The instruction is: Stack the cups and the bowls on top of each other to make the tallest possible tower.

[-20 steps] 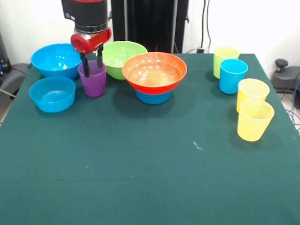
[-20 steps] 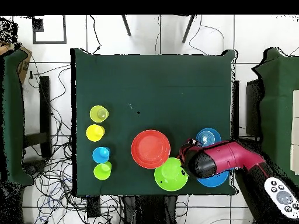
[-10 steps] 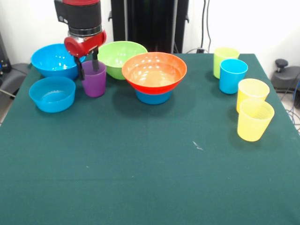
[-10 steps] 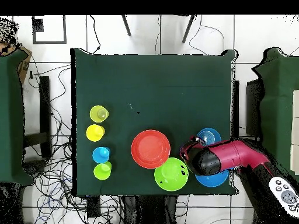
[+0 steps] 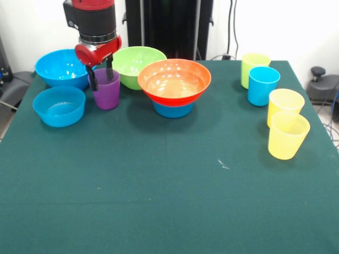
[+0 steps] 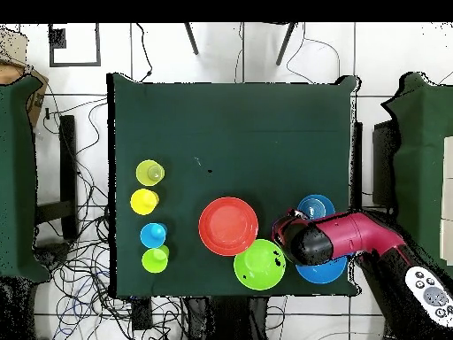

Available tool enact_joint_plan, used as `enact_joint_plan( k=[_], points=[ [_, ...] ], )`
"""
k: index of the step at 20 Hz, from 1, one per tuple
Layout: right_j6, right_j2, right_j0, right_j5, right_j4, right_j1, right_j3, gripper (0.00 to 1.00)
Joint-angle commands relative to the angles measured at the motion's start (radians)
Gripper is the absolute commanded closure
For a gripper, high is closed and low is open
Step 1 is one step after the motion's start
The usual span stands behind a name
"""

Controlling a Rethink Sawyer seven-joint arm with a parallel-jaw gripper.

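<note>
From across the green surface (image 5: 169,201), the red and black arm (image 6: 354,237) comes down at the far left, and its hand (image 5: 100,79) sits at the rim of the purple cup (image 5: 106,90). One finger (image 5: 92,79) is outside the cup wall on the left, the other is down inside the cup, so the hand straddles the rim; whether it is actually pinching the wall I cannot tell. The cup stands upright on the surface, between the small blue bowl (image 5: 59,106) in front and to the left and the lime green bowl (image 5: 139,64) behind and to the right. The large blue bowl (image 5: 63,67) is at the far left corner.

Near the middle, the wide orange bowl (image 5: 174,80) rests on another small blue bowl (image 5: 174,110), two pieces high.

On the right the other cups stand in a loose line: the lime green cup (image 5: 253,67) farthest back, the blue cup (image 5: 262,84) just before it, then the two yellow cups (image 5: 286,129), close together.
</note>
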Motion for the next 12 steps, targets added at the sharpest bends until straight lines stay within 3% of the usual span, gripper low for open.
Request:
enact_joint_plan(
  k=[1, 12],
  points=[
    [-0.312, 0.002, 0.02, 0.107, -0.084, 0.043, -0.061, 0.0],
    [-0.324, 0.001, 0.037, 0.135, -0.082, 0.045, -0.08, 0.0]
  ],
)
